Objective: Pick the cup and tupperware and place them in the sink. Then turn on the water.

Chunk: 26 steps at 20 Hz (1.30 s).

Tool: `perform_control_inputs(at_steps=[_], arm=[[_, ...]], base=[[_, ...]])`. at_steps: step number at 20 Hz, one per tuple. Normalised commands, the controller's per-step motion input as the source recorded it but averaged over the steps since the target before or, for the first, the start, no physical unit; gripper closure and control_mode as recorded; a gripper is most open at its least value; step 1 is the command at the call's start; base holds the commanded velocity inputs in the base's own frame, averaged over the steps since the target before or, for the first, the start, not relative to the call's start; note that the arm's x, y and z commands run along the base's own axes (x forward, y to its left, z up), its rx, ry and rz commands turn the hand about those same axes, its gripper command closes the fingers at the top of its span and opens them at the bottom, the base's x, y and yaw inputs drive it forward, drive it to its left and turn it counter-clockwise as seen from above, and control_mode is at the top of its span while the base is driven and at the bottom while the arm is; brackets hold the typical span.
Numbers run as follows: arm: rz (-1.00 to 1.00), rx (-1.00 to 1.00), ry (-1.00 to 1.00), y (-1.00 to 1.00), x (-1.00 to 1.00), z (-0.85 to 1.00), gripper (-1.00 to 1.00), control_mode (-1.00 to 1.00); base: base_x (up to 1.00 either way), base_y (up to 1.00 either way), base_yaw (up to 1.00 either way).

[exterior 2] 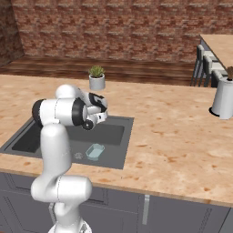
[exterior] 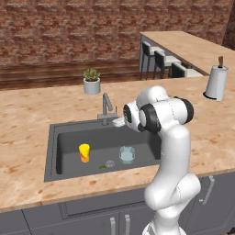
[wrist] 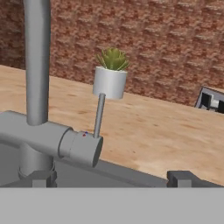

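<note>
The yellow cup [exterior: 84, 153] with its red-orange band stands upright at the left of the dark sink [exterior: 53, 153]. The pale blue tupperware [exterior: 127, 154] [exterior 2: 94, 152] rests on the basin floor to the cup's right. My gripper [wrist: 111, 179] [exterior: 118, 122] is open with nothing between its fingertips [wrist: 181, 178]. It hovers at the sink's back rim, just right of the grey faucet [exterior: 106, 108]. In the hand view the faucet's round handle [wrist: 83, 148] with its thin upright lever [wrist: 99, 114] sits just ahead, left of centre. No water runs from the spout.
A potted plant [exterior: 92, 81] [wrist: 111, 74] stands on the counter behind the faucet. A white paper-towel roll [exterior: 216, 82] [exterior 2: 224, 98] is at the far right. Bar stools [exterior: 160, 62] line the island behind. The faucet's thick column [wrist: 37, 61] rises at the hand view's left.
</note>
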Motion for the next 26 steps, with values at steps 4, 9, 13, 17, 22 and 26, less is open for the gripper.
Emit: perform_control_inputs(at_steps=[4, 9, 13, 17, 22, 26], arm=[[0.00, 0.01, 0.00, 0.25, 0.06, 0.00, -1.00, -1.00], [0.01, 0.03, 0.00, 0.01, 0.02, 0.00, -1.00, -1.00], [0.00, 0.03, 0.00, 0.02, 0.03, 0.00, -1.00, -1.00], [0.00, 0.02, 0.00, 0.04, 0.13, 0.00, -1.00, -1.00], [0.00, 0.03, 0.00, 0.00, 0.16, 0.02, -1.00, -1.00], [0.00, 0.03, 0.00, 0.00, 0.10, 0.00, -1.00, -1.00]], base=[[0.00, 0.00, 0.00], [0.00, 0.00, 0.00], [0.00, 0.00, 0.00], [0.00, 0.00, 0.00], [0.00, 0.00, 0.00], [0.00, 0.00, 0.00]])
